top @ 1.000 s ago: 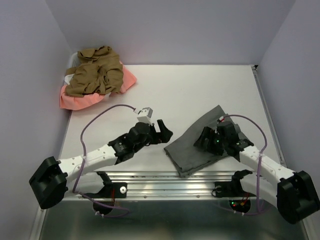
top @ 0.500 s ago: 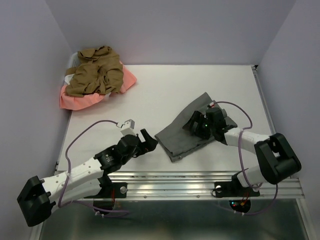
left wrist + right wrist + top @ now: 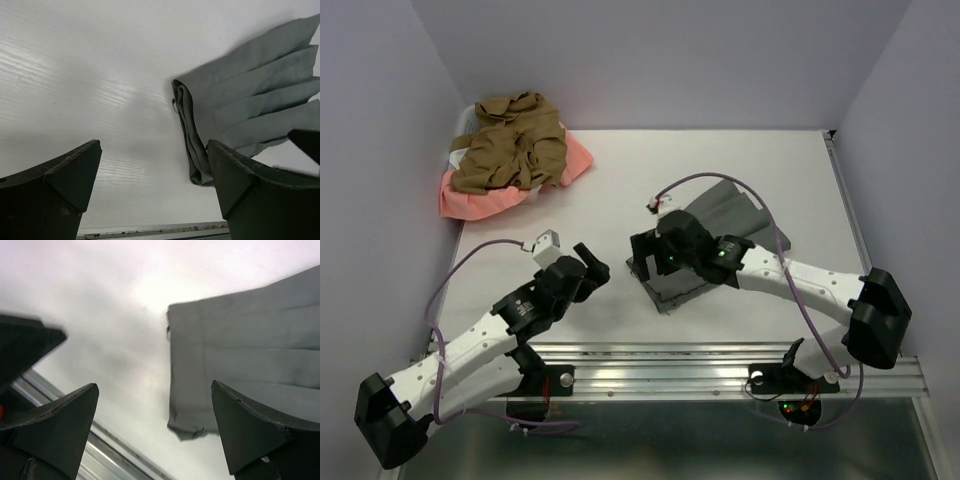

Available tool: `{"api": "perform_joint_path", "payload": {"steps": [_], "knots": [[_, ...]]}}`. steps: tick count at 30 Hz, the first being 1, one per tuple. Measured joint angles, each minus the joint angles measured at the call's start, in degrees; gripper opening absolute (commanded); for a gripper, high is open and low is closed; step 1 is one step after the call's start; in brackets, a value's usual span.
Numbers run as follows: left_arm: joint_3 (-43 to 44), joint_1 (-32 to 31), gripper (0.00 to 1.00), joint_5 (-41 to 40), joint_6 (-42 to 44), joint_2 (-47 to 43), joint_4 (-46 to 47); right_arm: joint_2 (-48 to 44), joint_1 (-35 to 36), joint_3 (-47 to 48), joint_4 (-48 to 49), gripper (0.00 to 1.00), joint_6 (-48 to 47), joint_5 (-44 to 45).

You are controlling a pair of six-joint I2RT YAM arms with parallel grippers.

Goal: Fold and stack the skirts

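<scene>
The left gripper [image 3: 592, 265] and right gripper [image 3: 640, 262] are both hovering wide open and empty at the grey skirt's [image 3: 725, 205] left end, near the table's [image 3: 720, 150] near edge.

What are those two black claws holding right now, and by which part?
Nothing. The left gripper stands open beside the folded grey cloth skirt; the right gripper stands open over its corner.

Right gripper [image 3: 154, 386] spread wide, empty, over a corner of the grey skirt [image 3: 250, 355], near the front edge of the table [image 3: 100, 300].
</scene>
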Motion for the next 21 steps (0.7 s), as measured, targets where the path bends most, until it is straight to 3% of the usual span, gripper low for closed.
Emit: {"api": "perform_joint_path", "payload": {"steps": [6, 13, 21], "knots": [[0.35, 3.91, 0.99, 0.07, -0.57, -2.21, -4.39, 11.17, 13.97, 10.62, -12.11, 1.0, -7.32, 10.88], [0.35, 4.85, 0.99, 1.27, -2.64, -3.41, -10.54, 20.83, 14.05, 12.55, -22.43, 1.0, -10.38, 15.5], [0.35, 5.09, 0.99, 1.27, -3.15, -5.49, -11.8, 22.84, 14.05, 12.48, -24.17, 1.0, -12.79, 11.56]]}}
